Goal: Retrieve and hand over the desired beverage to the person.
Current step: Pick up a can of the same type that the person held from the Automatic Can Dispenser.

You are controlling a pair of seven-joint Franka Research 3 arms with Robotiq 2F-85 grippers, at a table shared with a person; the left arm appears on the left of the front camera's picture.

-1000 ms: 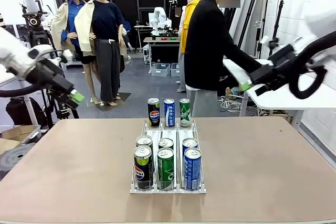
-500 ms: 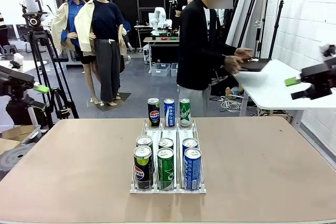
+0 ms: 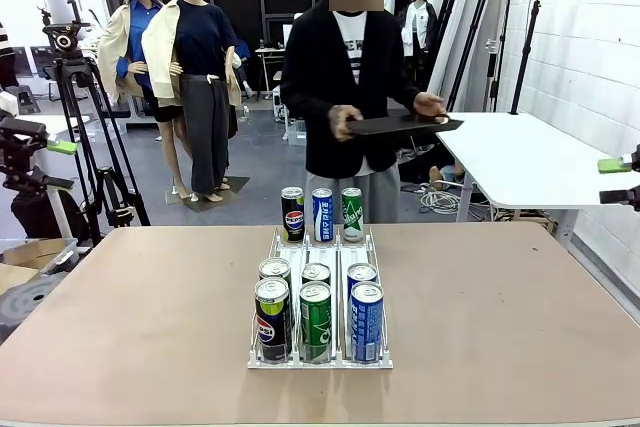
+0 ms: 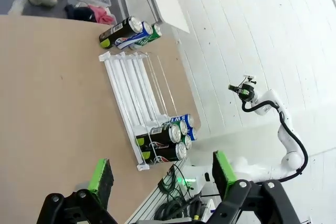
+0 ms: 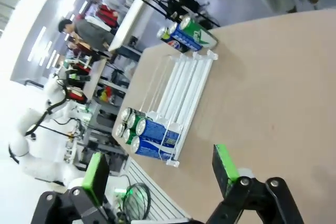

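Observation:
A white wire rack (image 3: 320,358) stands mid-table with beverage cans in three lanes. At its near end are a Pepsi can (image 3: 271,319), a green can (image 3: 315,321) and a blue can (image 3: 366,321), with three more cans right behind them. Three further cans (image 3: 322,214) stand at the far end. The person (image 3: 345,77), in a black jacket, faces the table from the far side and holds a black tray (image 3: 400,126) in both hands. My left gripper (image 3: 58,165) (image 4: 161,174) is open at the far left, off the table. My right gripper (image 3: 615,180) (image 5: 160,169) is open at the far right.
The brown table (image 3: 500,317) has bare room on both sides of the rack. A white side table (image 3: 520,162) stands at the back right. A camera tripod (image 3: 85,117) is behind my left gripper. In the left wrist view the right arm (image 4: 273,114) shows far off.
The person turned from the white side table and now faces my table with the black tray. Both arms drew outward to the picture's edges. The cans have not moved.

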